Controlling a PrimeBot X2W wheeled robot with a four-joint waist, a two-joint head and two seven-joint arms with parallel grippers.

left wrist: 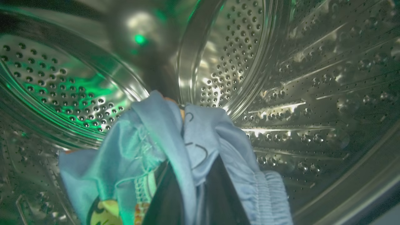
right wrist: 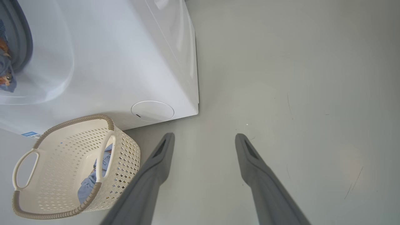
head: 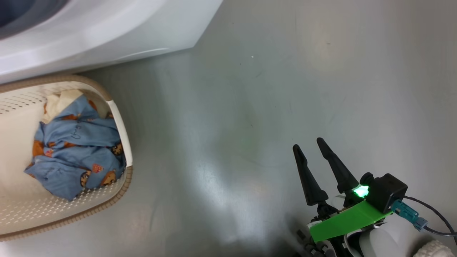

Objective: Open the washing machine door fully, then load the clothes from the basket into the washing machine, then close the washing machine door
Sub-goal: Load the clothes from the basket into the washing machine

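My left gripper [left wrist: 195, 175] is inside the perforated steel drum [left wrist: 297, 81] of the washing machine [right wrist: 125, 62], shut on a light blue piece of the clothes [left wrist: 156, 137] that drapes over its dark fingers [left wrist: 168, 197]. More of the blue printed clothes [head: 75, 150] lie in the cream basket [head: 121, 192], which stands on the floor against the machine's front [head: 107, 28]. My right gripper [head: 307, 144] hangs open over bare floor to the right of the basket [right wrist: 72, 120], holding nothing. The washing machine door is out of view.
Grey floor [head: 267, 89] spreads to the right of the machine and basket. The round filter cap [right wrist: 152, 111] sits low on the machine's front, just above the basket. A bit of blue cloth [right wrist: 4, 68] shows at the grey gasket [right wrist: 23, 40].
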